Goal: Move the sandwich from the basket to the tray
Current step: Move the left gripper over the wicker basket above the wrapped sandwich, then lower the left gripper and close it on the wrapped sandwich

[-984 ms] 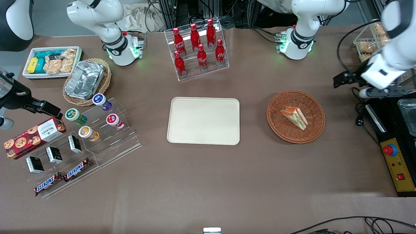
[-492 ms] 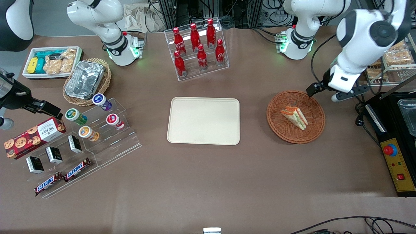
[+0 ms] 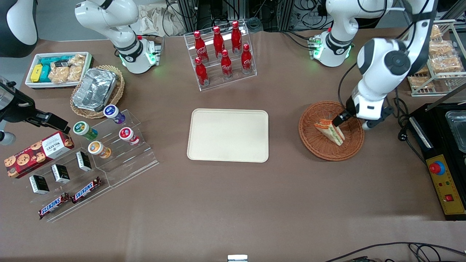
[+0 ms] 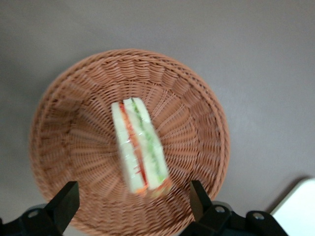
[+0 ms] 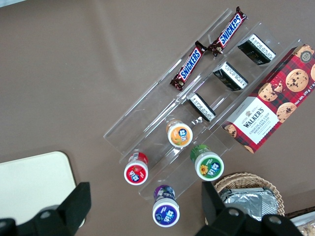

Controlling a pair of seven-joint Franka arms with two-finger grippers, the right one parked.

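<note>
Approach step: I hold the gripper [image 4: 133, 209] above the sandwich [image 4: 139, 149] in the basket [image 4: 197, 103], fingers wide; next I descend and close.

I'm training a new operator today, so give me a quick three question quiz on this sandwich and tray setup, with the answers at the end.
1. True or false: the sandwich already lies on the tray.
2. Where is the gripper? A) over the tray B) above the basket, fingers open either side of the sandwich C) beside the cola bottles
3. Fill in: the tray holds ____ food items.

Key:
1. False; it lies in the basket.
2. B
3. No (zero); the tray is bare.
</note>
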